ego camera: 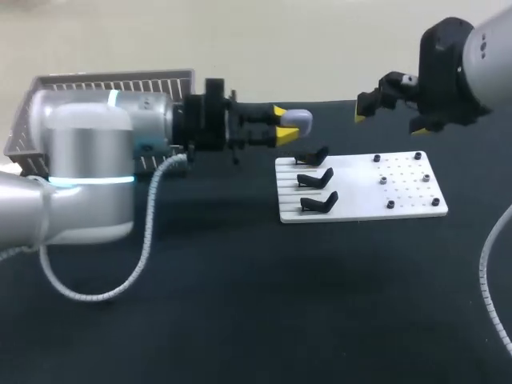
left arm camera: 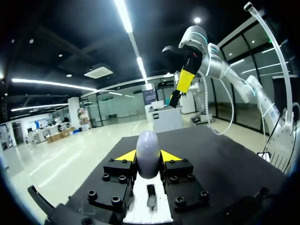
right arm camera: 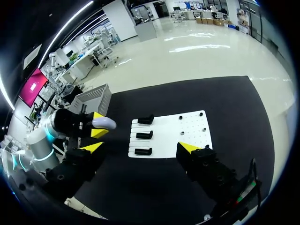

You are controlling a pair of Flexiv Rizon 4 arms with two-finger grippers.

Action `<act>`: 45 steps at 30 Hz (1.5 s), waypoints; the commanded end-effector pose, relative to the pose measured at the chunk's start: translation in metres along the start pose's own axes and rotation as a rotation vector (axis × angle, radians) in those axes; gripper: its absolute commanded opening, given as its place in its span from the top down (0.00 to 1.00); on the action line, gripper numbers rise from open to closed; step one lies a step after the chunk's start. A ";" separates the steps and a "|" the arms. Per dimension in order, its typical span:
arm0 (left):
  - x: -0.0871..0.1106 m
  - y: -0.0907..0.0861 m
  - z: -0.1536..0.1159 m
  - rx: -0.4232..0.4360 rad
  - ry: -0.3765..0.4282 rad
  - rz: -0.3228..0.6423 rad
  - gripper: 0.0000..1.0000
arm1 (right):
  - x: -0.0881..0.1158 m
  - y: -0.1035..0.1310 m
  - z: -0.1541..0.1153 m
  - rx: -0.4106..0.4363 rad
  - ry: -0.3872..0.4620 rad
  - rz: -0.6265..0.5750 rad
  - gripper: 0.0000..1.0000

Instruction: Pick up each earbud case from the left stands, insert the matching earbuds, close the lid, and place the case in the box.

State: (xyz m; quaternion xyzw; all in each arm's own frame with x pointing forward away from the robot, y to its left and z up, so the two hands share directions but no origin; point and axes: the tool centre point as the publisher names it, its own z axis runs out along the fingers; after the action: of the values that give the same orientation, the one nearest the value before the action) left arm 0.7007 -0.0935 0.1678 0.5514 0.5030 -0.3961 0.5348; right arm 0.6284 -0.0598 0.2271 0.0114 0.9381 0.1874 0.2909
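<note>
My left gripper (ego camera: 282, 125) is shut on a pale grey earbud case (ego camera: 298, 120), held above the table near the white board's back left corner. In the left wrist view the case (left arm camera: 148, 152) stands between the yellow tips with its lid closed. Three black stands (ego camera: 317, 178) line the board's left side, all bare. Small dark pegs (ego camera: 383, 180) sit on the board's right half. My right gripper (ego camera: 388, 124) hangs open above the board's far edge. The right wrist view shows its own fingers spread wide over the board (right arm camera: 187, 136), with the case (right arm camera: 104, 123) off to one side.
A grey slatted box (ego camera: 112, 84) stands at the back left, behind my left arm; it also shows in the right wrist view (right arm camera: 91, 99). A grey cable (ego camera: 144, 248) loops from the left arm onto the black tabletop.
</note>
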 end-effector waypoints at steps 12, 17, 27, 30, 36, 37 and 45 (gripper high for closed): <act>0.012 0.067 -0.147 -0.595 0.223 0.027 1.00 | 0.003 0.000 0.001 0.001 -0.156 0.001 0.00; 0.027 0.091 -0.197 -0.745 0.364 0.050 1.00 | 0.003 0.000 0.001 0.001 -0.156 0.001 0.00; 0.071 0.127 -0.250 -0.793 0.457 -0.021 1.00 | 0.003 0.000 0.001 0.001 -0.156 0.001 0.00; 0.077 0.135 -0.250 -0.725 0.442 -0.006 0.71 | 0.003 0.000 0.001 0.001 -0.156 0.001 0.00; 0.074 0.140 -0.242 -0.641 0.407 0.036 0.00 | 0.003 0.000 0.001 0.001 -0.156 0.001 0.00; 0.074 0.140 -0.242 -0.641 0.407 0.036 0.00 | 0.003 0.000 0.001 0.001 -0.156 0.001 0.00; 0.074 0.140 -0.242 -0.641 0.407 0.036 0.00 | 0.003 0.000 0.001 0.001 -0.156 0.001 0.00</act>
State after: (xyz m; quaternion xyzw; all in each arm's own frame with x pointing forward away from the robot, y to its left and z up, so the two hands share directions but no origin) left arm 0.8296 0.1677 0.1517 0.4610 0.6831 -0.1266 0.5522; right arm 0.6279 -0.0590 0.2278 0.0233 0.9193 0.1843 0.3470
